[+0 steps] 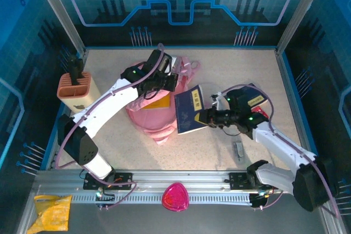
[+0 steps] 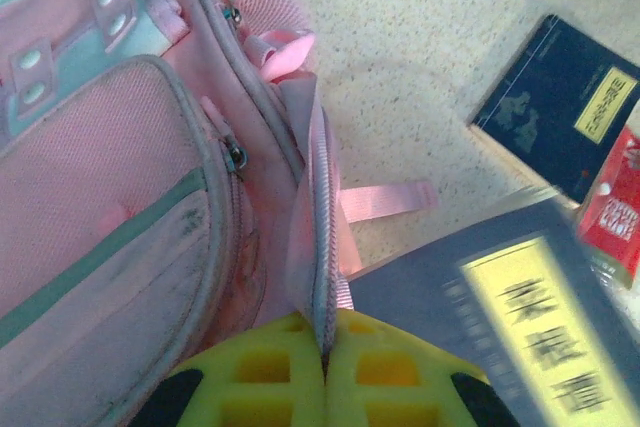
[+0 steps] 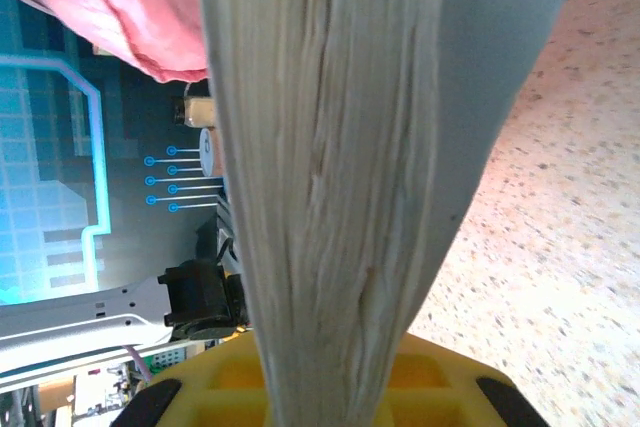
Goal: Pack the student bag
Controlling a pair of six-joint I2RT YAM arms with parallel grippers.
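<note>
The student bag (image 1: 148, 110) lies in the middle of the table (image 1: 230, 64), a little left of centre. The left claw (image 2: 325, 372) is shut tight on the bag's zip edge (image 2: 320, 247), a thin strip of pink fabric pinched between its yellow pads. The right claw (image 3: 335, 392) is nearly shut on a blue book (image 1: 189, 109), gripping it across the pale page block, with the book just right of the bag.

The step in hand looks like feeding this book into the bag while the left claw holds the opening up. To do it well, the left claw should draw the zip edge up and away to the far left so the mouth gapes. The right claw should then bring the book in edge first, tilted down into the gap, and let go only once most of it is inside. A limp fabric lip could catch the book's corner, so a slow entry seems wise.

In the top view the bag's mouth shows open below the left claw, but whether the book's corner is already inside cannot be told. The left wrist view shows the book blurred, its yellow label unreadable. Beyond it lie a dark book (image 2: 560, 97) and a red item (image 2: 612, 209), cut off at the right edge.
</note>
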